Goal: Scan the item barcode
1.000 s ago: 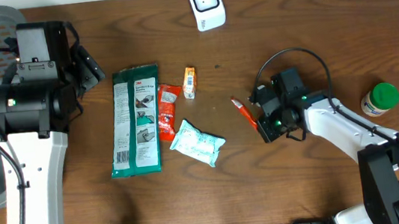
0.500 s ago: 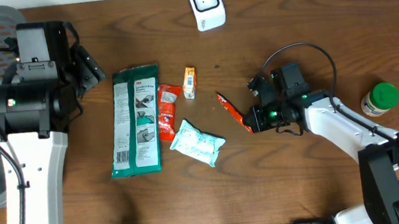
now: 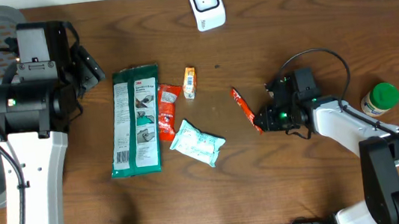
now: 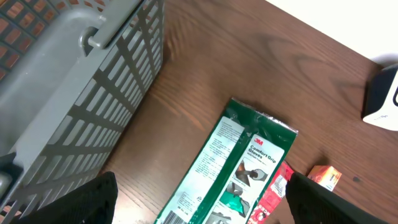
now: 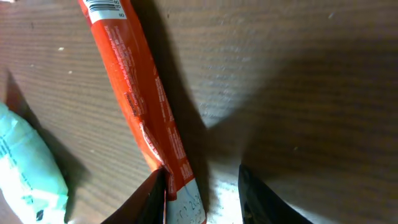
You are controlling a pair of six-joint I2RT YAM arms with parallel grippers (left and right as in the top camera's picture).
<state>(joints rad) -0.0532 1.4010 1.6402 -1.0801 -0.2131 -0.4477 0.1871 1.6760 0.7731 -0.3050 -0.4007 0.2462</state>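
Note:
A thin red stick packet (image 3: 245, 110) lies flat on the wood table, with a barcode at its far end in the right wrist view (image 5: 140, 106). My right gripper (image 3: 264, 119) sits low at the packet's near end and is open (image 5: 202, 199). The packet's tip rests against the left finger, and a gap separates it from the right finger. The white scanner (image 3: 206, 4) stands at the table's back edge. My left gripper (image 4: 199, 205) hovers wide open above a green glove package (image 4: 239, 168), holding nothing.
Left of the stick lie the green package (image 3: 138, 119), a red packet (image 3: 167, 112), a small orange box (image 3: 189, 82) and a white-teal wipes pack (image 3: 197, 143). A green-lidded bottle (image 3: 379, 99) stands at the far right. A grey basket (image 4: 62, 93) is at the far left.
The right gripper has drawn back to the right with the red stick, and its jaws have parted from the stick. The left arm has not moved.

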